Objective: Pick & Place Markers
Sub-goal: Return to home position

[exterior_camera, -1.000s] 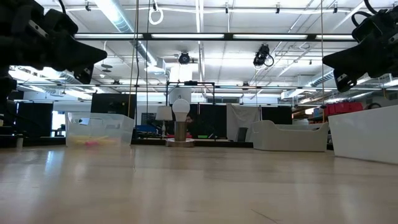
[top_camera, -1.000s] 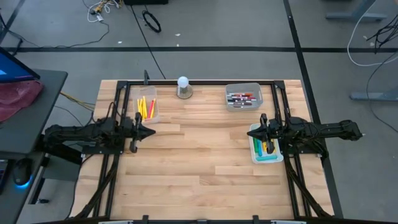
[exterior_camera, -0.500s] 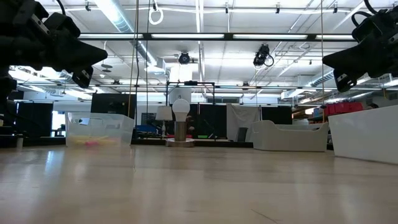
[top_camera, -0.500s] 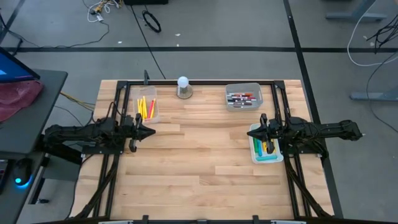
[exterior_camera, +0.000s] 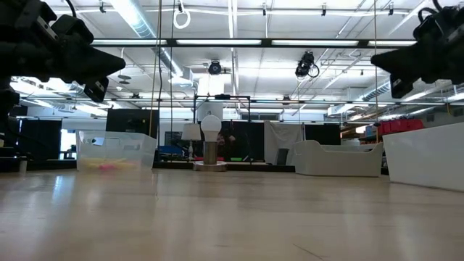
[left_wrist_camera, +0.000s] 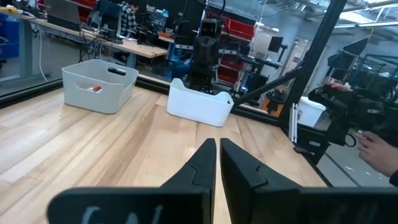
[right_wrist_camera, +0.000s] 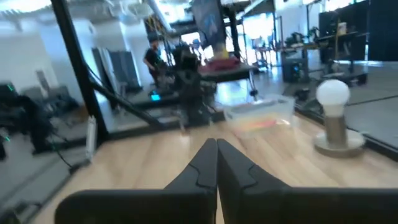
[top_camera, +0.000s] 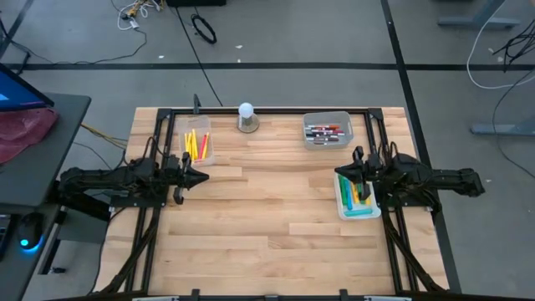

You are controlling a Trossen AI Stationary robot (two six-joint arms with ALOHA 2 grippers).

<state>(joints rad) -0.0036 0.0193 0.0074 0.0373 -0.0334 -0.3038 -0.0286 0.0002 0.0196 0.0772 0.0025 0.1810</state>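
Markers lie in three bins. Yellow and red ones fill the clear bin (top_camera: 197,146) at the far left. Red and dark ones lie in the grey bin (top_camera: 327,130) at the far right. Teal, yellow and green ones sit in the white bin (top_camera: 358,201) at the right edge. My left gripper (top_camera: 205,176) hovers level just near of the clear bin, with only a hairline slit between its fingers in the left wrist view (left_wrist_camera: 217,152). My right gripper (top_camera: 338,173) hangs shut over the white bin's left end, its fingers together (right_wrist_camera: 216,152). Both stay well above the table (exterior_camera: 217,217).
A white round-topped knob (top_camera: 246,111) on a grey base stands at the far edge between the clear and grey bins. A black frame (top_camera: 267,110) borders the table's far and side edges. Bare wood stretches between the arms (top_camera: 267,209). A person's hand (left_wrist_camera: 380,148) shows beyond the table.
My right gripper has risen a little and tipped its fingers slightly upward above the white bin. My left gripper has rolled slightly about its own axis and otherwise stayed in place. No marker or bin has moved.
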